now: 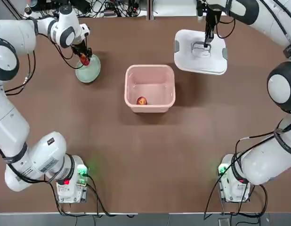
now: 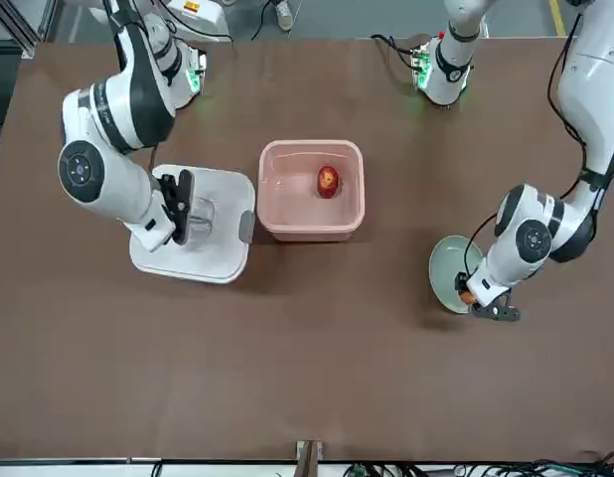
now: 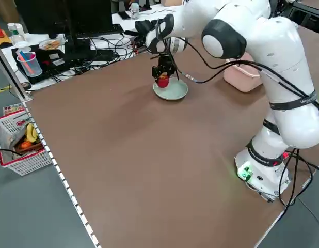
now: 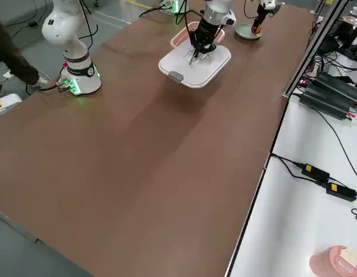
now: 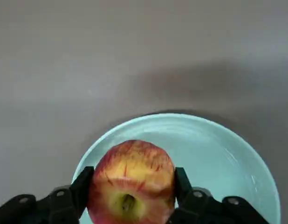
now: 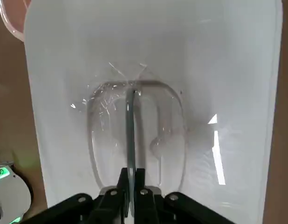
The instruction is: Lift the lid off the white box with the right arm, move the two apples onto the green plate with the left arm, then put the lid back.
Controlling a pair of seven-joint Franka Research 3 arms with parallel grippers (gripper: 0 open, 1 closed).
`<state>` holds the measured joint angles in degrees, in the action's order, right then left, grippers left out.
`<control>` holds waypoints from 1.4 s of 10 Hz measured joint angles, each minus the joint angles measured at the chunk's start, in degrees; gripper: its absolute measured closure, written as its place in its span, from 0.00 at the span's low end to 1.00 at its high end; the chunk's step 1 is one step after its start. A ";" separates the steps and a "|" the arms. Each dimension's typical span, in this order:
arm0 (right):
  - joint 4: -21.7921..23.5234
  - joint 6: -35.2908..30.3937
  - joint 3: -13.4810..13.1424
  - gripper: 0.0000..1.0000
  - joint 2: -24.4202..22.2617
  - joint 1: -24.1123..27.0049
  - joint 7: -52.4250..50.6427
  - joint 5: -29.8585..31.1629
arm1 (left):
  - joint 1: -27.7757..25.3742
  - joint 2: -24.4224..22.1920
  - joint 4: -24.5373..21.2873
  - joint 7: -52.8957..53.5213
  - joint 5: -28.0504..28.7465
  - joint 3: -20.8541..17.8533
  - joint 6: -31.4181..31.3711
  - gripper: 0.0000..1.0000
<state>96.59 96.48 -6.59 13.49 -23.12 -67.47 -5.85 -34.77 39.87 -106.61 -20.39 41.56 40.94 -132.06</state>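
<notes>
Top view. White box (image 1: 149, 88): open, pink inside, standing at the middle of the brown tabletop (image 1: 145, 160). One apple (image 1: 141, 100) lies inside it, by the wall nearest the arm bases. Lid (image 1: 200, 52): off the box, just beside its far right corner, apart from it. Right gripper (image 1: 207, 42) sits on the lid's handle. Green plate (image 1: 88, 68): well left of the box. Left gripper (image 1: 84, 58) over the plate's far edge, with a second apple (image 1: 84, 59) between its fingers.

Front view. Box (image 2: 312, 189) with its one apple (image 2: 328, 181) inside. Lid (image 2: 197, 236) beside the box on the right arm's side, the right gripper (image 2: 182, 208) on its handle. Plate (image 2: 451, 273) on the box's other side, well apart; left gripper (image 2: 483, 301) at the plate's rim.

Left side view. Left gripper (image 3: 163, 75) holds the red apple (image 3: 162, 80) above the plate (image 3: 171, 90).

Right side view. Lid (image 4: 195, 64) in front of the box (image 4: 197, 32), right gripper (image 4: 198, 51) on it.

Left wrist view. Fingers (image 5: 82, 186) clamped on both sides of the apple (image 5: 131, 182), over the plate (image 5: 218, 158).

Right wrist view. Fingers (image 6: 120, 182) pressed together on the thin upright handle (image 6: 130, 126) of the lid (image 6: 228, 93).
</notes>
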 joint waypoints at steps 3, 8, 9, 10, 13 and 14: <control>-0.02 0.06 0.01 0.93 0.00 -0.21 -0.13 0.02 | -0.63 -0.74 -0.43 0.01 0.35 0.08 0.08 0.00; -0.08 0.36 0.01 0.93 0.00 -0.31 -0.17 0.07 | -1.86 -16.46 -2.59 -4.78 -13.42 12.73 11.86 0.01; -0.08 0.37 0.01 0.93 0.00 -0.34 -0.21 0.09 | -1.68 -18.32 -3.26 -10.12 -15.10 17.04 12.57 0.01; -0.08 0.37 0.01 0.93 0.00 -0.36 -0.28 0.10 | -1.00 -18.71 -3.68 -16.21 -15.49 21.03 12.71 0.01; -0.08 0.38 0.02 0.93 0.00 -0.42 -0.92 0.19 | 8.38 -18.21 -3.68 -32.69 -15.80 25.36 12.67 0.01; -0.08 0.38 0.01 0.93 0.00 -0.42 -1.01 0.24 | 11.99 -17.94 -3.71 -36.41 -15.85 25.37 12.69 0.01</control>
<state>96.51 96.86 -6.58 13.49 -23.53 -68.48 -5.61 -22.78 21.93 -110.32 -56.79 25.71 66.32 -119.37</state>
